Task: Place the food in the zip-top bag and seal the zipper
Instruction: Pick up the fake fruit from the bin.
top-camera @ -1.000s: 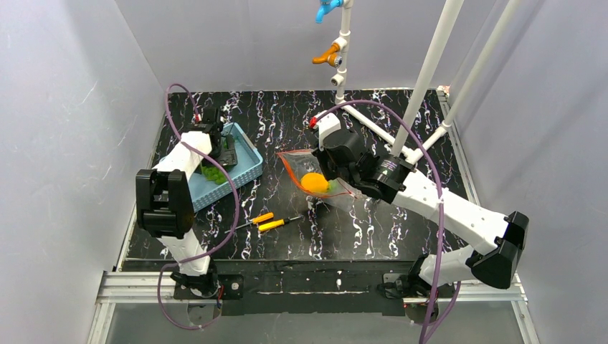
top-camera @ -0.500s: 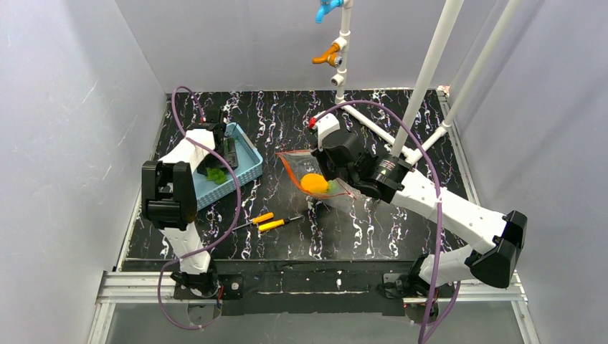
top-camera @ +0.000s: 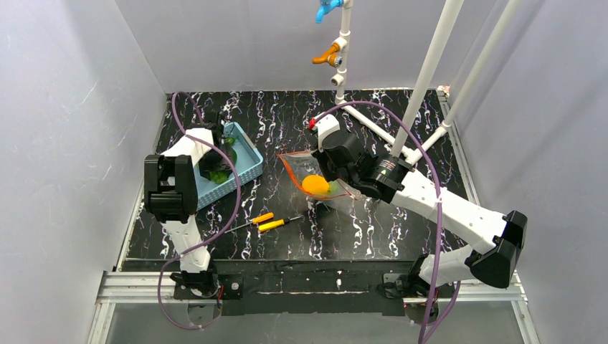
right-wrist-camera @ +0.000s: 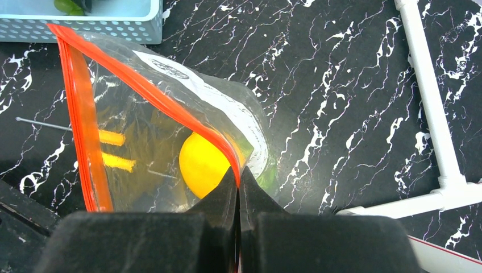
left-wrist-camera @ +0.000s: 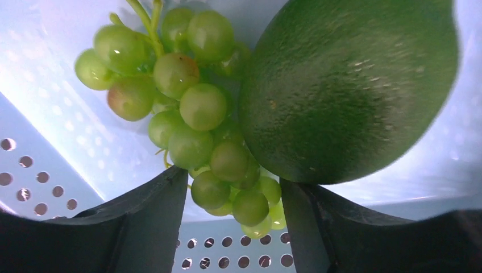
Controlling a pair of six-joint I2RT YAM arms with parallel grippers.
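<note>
The clear zip-top bag (top-camera: pixel 305 170) lies mid-table with its mouth held up. My right gripper (right-wrist-camera: pixel 239 177) is shut on the red-orange zipper (right-wrist-camera: pixel 149 91) at the mouth's far edge. A yellow lemon (right-wrist-camera: pixel 200 165) sits inside the bag, with a bit of green (right-wrist-camera: pixel 268 170) beside it. My left gripper (left-wrist-camera: pixel 234 196) is open, low inside the light blue basket (top-camera: pixel 247 170). A bunch of light green grapes (left-wrist-camera: pixel 193 125) lies between its fingers (left-wrist-camera: pixel 148 227). A dark green oval fruit (left-wrist-camera: pixel 352 85) lies against the grapes on the right.
Two orange-handled screwdrivers (top-camera: pixel 269 222) lie on the black marbled table in front of the bag; they show through the bag in the right wrist view (right-wrist-camera: pixel 111 137). A white pipe frame (top-camera: pixel 430 64) stands at the back right, its foot (right-wrist-camera: pixel 432 96) near my right gripper.
My left gripper has swung and lowered into the basket, down onto the green food. The right arm and the bag have stayed put.
</note>
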